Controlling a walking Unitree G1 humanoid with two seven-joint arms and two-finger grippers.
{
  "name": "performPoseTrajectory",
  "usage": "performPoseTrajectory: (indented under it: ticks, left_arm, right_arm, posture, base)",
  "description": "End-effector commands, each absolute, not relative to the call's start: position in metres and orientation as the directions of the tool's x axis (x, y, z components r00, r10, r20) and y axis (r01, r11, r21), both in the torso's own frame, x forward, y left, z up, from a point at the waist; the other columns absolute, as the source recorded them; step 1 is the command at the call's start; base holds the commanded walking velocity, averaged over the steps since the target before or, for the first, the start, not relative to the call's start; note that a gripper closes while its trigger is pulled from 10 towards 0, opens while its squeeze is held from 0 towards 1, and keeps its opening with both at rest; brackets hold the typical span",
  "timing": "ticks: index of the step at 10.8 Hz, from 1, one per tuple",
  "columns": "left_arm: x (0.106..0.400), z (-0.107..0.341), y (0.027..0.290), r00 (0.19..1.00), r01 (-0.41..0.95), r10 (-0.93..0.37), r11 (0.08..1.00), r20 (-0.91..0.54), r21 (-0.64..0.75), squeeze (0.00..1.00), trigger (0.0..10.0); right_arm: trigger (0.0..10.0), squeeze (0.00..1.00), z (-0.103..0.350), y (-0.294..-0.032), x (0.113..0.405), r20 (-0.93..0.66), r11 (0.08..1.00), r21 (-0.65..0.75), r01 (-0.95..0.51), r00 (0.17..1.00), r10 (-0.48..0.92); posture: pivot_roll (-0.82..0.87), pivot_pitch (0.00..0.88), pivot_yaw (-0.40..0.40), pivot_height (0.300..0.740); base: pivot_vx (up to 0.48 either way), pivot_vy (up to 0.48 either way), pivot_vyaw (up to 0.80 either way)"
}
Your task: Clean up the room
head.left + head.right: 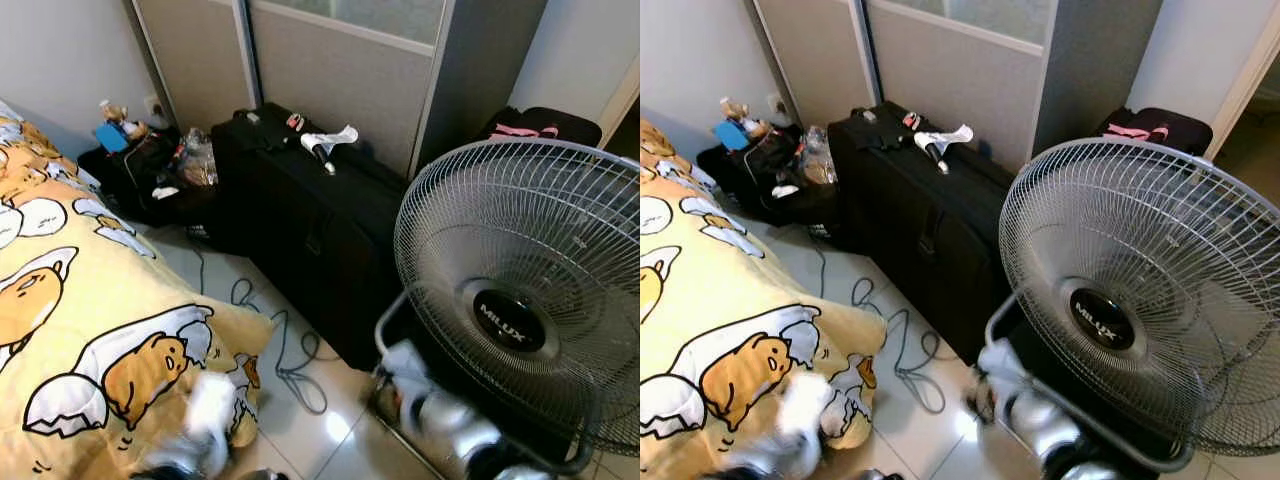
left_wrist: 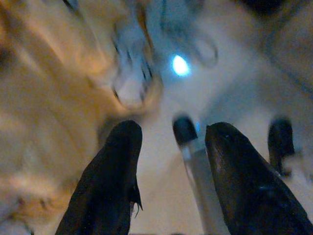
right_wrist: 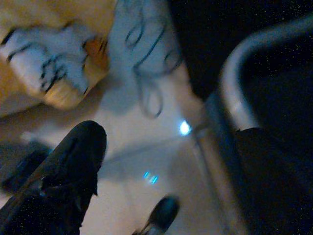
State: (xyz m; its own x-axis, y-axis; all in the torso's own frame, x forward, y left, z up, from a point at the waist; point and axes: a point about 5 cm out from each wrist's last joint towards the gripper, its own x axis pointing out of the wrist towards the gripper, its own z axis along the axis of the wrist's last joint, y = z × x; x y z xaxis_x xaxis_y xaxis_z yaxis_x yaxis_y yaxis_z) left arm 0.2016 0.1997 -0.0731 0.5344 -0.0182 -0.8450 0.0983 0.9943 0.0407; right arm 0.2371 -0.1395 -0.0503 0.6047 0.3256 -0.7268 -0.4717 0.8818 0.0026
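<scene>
A yellow cartoon-print blanket (image 1: 90, 320) covers the bed at the left, its corner hanging down to the tiled floor. A grey cable (image 1: 285, 350) lies looped on the tiles beside it. A large black suitcase (image 1: 320, 220) stands along the wall with a white cloth and a dark brush (image 1: 325, 145) on top. My left arm (image 1: 200, 430) is blurred, low by the blanket corner. In the left wrist view my left gripper (image 2: 173, 132) is open over the floor, holding nothing. My right arm (image 1: 440, 420) hangs low by the fan's base, and my right gripper (image 3: 171, 134) is open over the tiles.
A big floor fan (image 1: 520, 300) stands close at the right on a metal tube base (image 3: 244, 73). A black bag (image 1: 140, 170) stuffed with small items sits in the far left corner. Another dark bag (image 1: 545, 125) lies behind the fan. Sliding doors close off the back.
</scene>
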Motion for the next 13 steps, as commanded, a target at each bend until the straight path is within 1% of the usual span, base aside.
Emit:
performPoseTrajectory:
  ticks: [1,2,3,4,5,6,7,8,9,10,11,12,13]
  left_arm:
    - [0.223,-0.057,0.206,0.636,0.101,-0.034,0.994,-0.771,0.039,0.00,10.0]
    - [0.241,-0.037,0.214,0.738,0.091,-0.029,0.994,-0.674,0.058,0.00,10.0]
    - [0.253,-0.016,0.218,0.816,0.078,-0.045,0.996,-0.576,0.033,0.00,10.0]
    - [0.256,0.000,0.221,0.859,0.075,-0.052,0.997,-0.509,0.025,0.00,10.0]
    - [0.252,0.022,0.227,0.904,0.072,-0.049,0.997,-0.424,0.039,0.00,10.0]
    - [0.247,0.037,0.228,0.928,0.080,-0.049,0.994,-0.368,0.069,0.00,10.0]
    - [0.241,0.061,0.223,0.958,0.091,-0.062,0.992,-0.278,0.091,0.00,10.0]
    - [0.237,0.073,0.219,0.968,0.090,-0.066,0.992,-0.243,0.089,0.00,10.0]
    - [0.235,0.084,0.215,0.978,0.056,-0.038,0.995,-0.204,0.082,0.00,10.0]
    - [0.233,0.101,0.203,0.990,0.026,-0.021,0.999,-0.141,0.039,0.00,10.0]
    - [0.230,0.107,0.195,0.991,0.025,-0.023,1.000,-0.129,0.012,0.00,10.0]
    - [0.227,0.109,0.191,0.994,0.000,0.001,1.000,-0.109,0.010,0.00,10.0]
    - [0.224,0.111,0.187,0.995,0.008,-0.004,0.999,-0.096,0.041,0.00,10.0]
  right_arm:
    - [10.0,1.00,-0.034,-0.142,0.256,-0.652,0.887,-0.027,-0.461,0.681,0.334]
    - [10.0,1.00,-0.017,-0.140,0.270,-0.568,0.873,-0.038,-0.486,0.730,0.382]
    - [10.0,1.00,0.006,-0.127,0.281,-0.458,0.834,-0.026,-0.551,0.748,0.480]
    - [10.0,1.00,0.023,-0.117,0.284,-0.383,0.807,-0.018,-0.590,0.750,0.539]
    - [10.0,1.00,0.042,-0.104,0.271,-0.347,0.757,0.089,-0.648,0.692,0.633]
    - [10.0,1.00,0.057,-0.097,0.265,-0.288,0.730,0.110,-0.674,0.681,0.673]
    - [10.0,1.00,0.089,-0.090,0.261,-0.126,0.735,0.121,-0.667,0.724,0.678]
    - [10.0,1.00,0.107,-0.087,0.257,-0.032,0.725,0.179,-0.665,0.733,0.679]
    - [10.0,1.00,0.118,-0.091,0.254,0.008,0.769,0.192,-0.609,0.785,0.620]
    - [10.0,1.00,0.126,-0.101,0.245,0.014,0.844,0.193,-0.500,0.862,0.507]
    - [10.0,1.00,0.126,-0.105,0.237,-0.009,0.860,0.219,-0.461,0.880,0.474]
    - [10.0,1.00,0.130,-0.110,0.233,-0.025,0.877,0.191,-0.442,0.891,0.454]
    - [10.0,1.00,0.127,-0.122,0.231,-0.058,0.909,0.155,-0.388,0.915,0.400]
  posture:
    - [-0.12,0.000,0.072,0.740]
    - [-0.12,0.000,0.073,0.740]
    - [-0.13,0.000,0.072,0.740]
    - [-0.13,0.000,0.073,0.740]
    - [-0.13,0.000,0.070,0.740]
    - [-0.13,0.000,0.067,0.740]
    - [-0.14,0.000,0.058,0.740]
    - [-0.14,0.000,0.057,0.740]
    - [-0.14,0.000,0.052,0.740]
    - [-0.14,0.000,0.045,0.740]
    - [-0.15,0.000,0.033,0.740]
    - [-0.14,0.000,0.004,0.740]
    - [-0.13,0.000,-0.014,0.740]
  base:
    - [0.000,0.000,0.00]
    - [0.000,0.000,0.00]
    - [0.000,0.000,0.00]
    - [0.000,0.000,0.00]
    - [0.000,0.000,0.00]
    - [0.000,0.000,0.00]
    - [0.000,0.000,0.00]
    - [0.000,0.000,0.00]
    - [0.000,0.000,0.00]
    - [0.000,0.000,0.00]
    - [0.000,0.000,0.00]
    - [0.000,0.000,0.00]
    - [0.000,0.000,0.00]
